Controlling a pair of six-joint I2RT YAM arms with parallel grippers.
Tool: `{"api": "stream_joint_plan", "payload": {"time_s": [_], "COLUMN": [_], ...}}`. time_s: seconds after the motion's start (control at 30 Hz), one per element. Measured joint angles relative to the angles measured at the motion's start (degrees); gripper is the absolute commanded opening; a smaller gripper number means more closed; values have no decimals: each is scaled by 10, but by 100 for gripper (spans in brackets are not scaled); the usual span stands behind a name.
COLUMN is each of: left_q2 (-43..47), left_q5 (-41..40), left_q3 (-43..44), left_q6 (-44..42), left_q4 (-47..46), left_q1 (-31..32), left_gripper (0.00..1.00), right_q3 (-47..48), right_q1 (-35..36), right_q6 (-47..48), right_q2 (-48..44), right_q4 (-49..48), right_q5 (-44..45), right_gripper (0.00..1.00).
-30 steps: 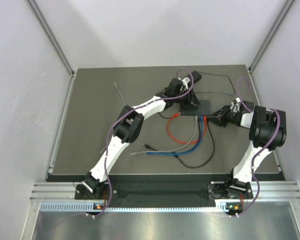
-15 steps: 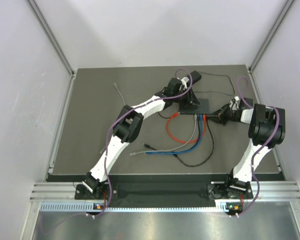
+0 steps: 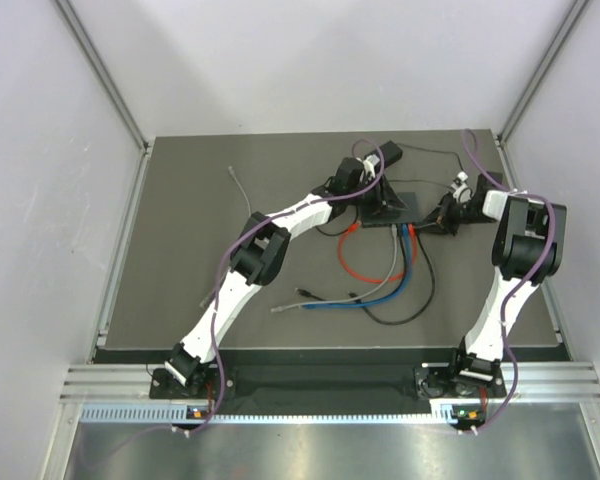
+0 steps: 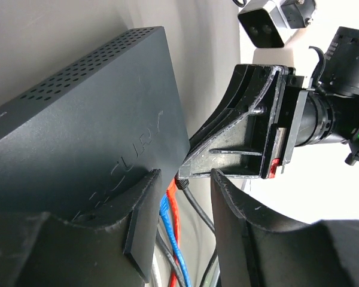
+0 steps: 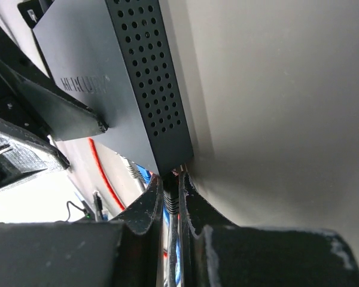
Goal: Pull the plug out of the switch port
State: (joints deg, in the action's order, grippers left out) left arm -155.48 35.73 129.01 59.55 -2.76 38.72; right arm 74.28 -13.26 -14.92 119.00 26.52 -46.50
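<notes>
The switch (image 3: 392, 208) is a flat dark grey box near the back of the mat, also seen with its vent holes in the right wrist view (image 5: 137, 89). Red, grey, blue and black cables run from its near edge. My right gripper (image 5: 171, 179) is shut on the black plug (image 5: 172, 202) at the switch's corner socket; in the top view this gripper (image 3: 436, 224) sits just right of the switch. My left gripper (image 4: 184, 179) stands open, one finger (image 4: 140, 221) lying against the switch (image 4: 90, 131), with only cables in the gap.
A black adapter block (image 3: 390, 155) with a thin cord lies behind the switch. A red cable (image 3: 345, 262) loops in front, blue (image 3: 380, 298) and black (image 3: 420, 290) ones trail toward me. A loose grey lead (image 3: 238, 182) lies at the left.
My right gripper has closed onto the black plug and its wrist has swung toward the back. The switch and its trailing cables have shifted slightly.
</notes>
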Motion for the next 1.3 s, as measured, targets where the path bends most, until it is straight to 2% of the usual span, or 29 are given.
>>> {"api": "stream_joint_plan", "payload": {"time_s": [0.13, 0.3, 0.43, 0.57, 0.63, 0.77, 0.97, 1.2, 1.3], "left_q2": [-5, -7, -7, -8, -10, -14, -18, -27, -30], "left_q5": [5, 8, 9, 9, 11, 11, 11, 13, 13], "left_q3": [4, 7, 7, 7, 7, 9, 9, 12, 13], "left_q6": [9, 16, 21, 23, 23, 28, 51, 79, 88], "left_q4": [-5, -6, -7, -7, -10, -24, -39, -59, -66], "left_q1": [0, 0, 0, 0, 0, 0, 0, 0, 0], "left_gripper": [45, 45, 45, 45, 45, 45, 45, 45, 45], "right_q3": [-29, -120, -137, -137, -118, -58, -65, -112, -115], "right_q1": [-4, -8, -8, -12, -11, 2, 32, 17, 12], "right_q6": [-21, -111, -146, -152, -138, -82, -39, -79, -88], "right_q2": [-7, -25, -26, -26, -23, -25, -63, -67, -61], "right_q4": [-37, -134, -157, -153, -117, -36, -34, -108, -91], "right_q5": [-26, -90, -108, -105, -91, -15, 71, 17, 13], "right_gripper": [0, 0, 0, 0, 0, 0, 0, 0, 0]}}
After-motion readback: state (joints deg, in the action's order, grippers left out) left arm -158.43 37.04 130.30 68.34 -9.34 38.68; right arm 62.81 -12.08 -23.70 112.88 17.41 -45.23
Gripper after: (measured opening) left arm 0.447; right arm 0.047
